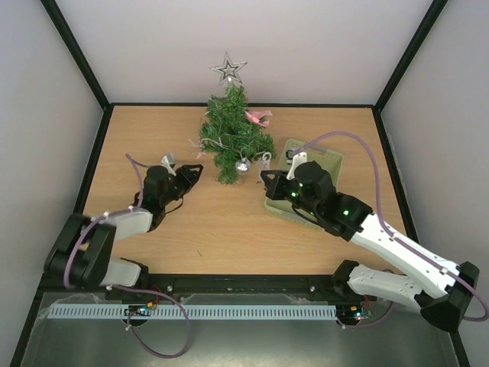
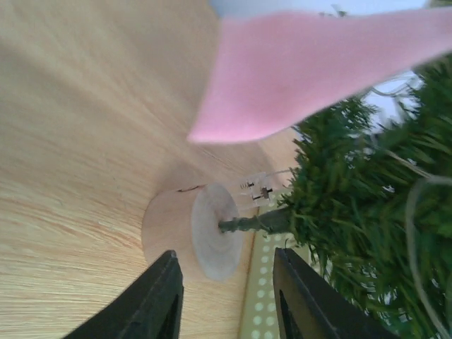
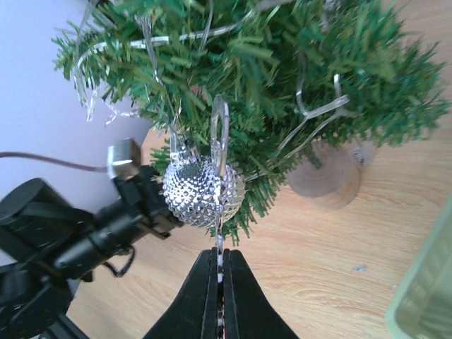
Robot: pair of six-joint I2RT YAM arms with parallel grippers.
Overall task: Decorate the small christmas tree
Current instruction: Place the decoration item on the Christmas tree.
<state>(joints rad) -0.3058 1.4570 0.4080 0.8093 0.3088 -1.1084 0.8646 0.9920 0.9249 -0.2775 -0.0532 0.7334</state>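
Noting layout: the small christmas tree (image 1: 233,138) stands upright at the worktop's (image 1: 229,222) 12 o'clock. Your left pincer (image 1: 192,171), at the tree's 8 o'clock, gapes partway, empty, facing the wooden base (image 2: 212,229). Your right pincer (image 3: 220,254), at its 4 o'clock, is clamped on the silver bauble's (image 3: 203,191) clear loop (image 3: 220,134).

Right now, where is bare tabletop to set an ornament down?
Free: the near-middle tabletop between left gripper and right gripper; the far-left corner beside the small christmas tree. Crowded: the tree's foot, with both grippers and the pale green basket close by.
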